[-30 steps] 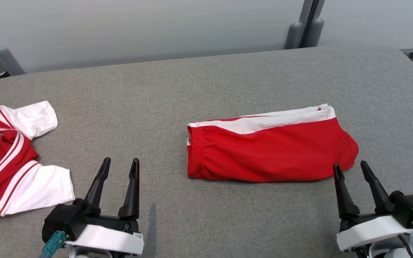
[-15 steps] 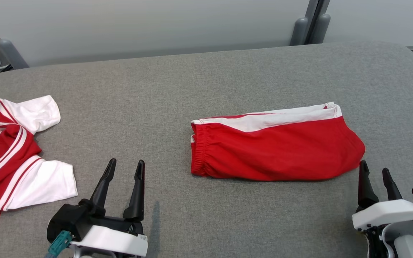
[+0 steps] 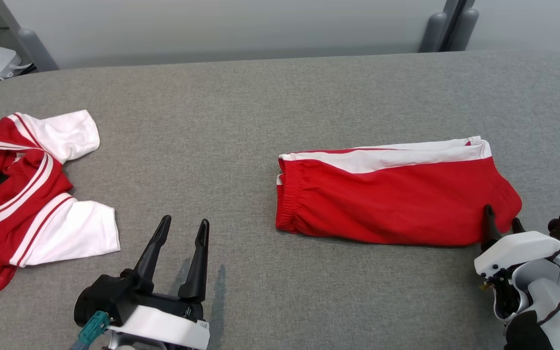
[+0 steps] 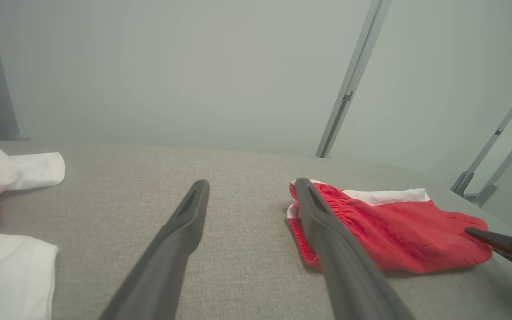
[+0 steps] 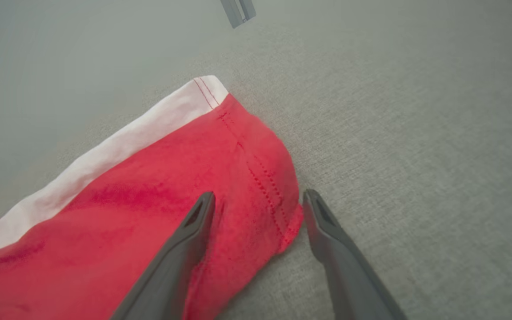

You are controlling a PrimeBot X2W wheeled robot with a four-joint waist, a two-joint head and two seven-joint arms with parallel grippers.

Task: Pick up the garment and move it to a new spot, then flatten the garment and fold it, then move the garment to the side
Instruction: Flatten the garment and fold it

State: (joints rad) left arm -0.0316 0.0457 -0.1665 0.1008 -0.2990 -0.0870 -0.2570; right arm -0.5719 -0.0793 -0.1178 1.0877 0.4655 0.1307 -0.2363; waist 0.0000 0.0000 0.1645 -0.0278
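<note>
Folded red shorts (image 3: 387,199) lie right of centre on the grey table (image 3: 260,107). The right gripper (image 3: 502,218), jaws wide, straddles their hem corner, perhaps touching; the left gripper (image 3: 185,221) hovers wide, empty.

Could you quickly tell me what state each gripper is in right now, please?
Left gripper: open, holding nothing.
Right gripper: open, straddling a corner of the red shorts, not closed on it.
</note>
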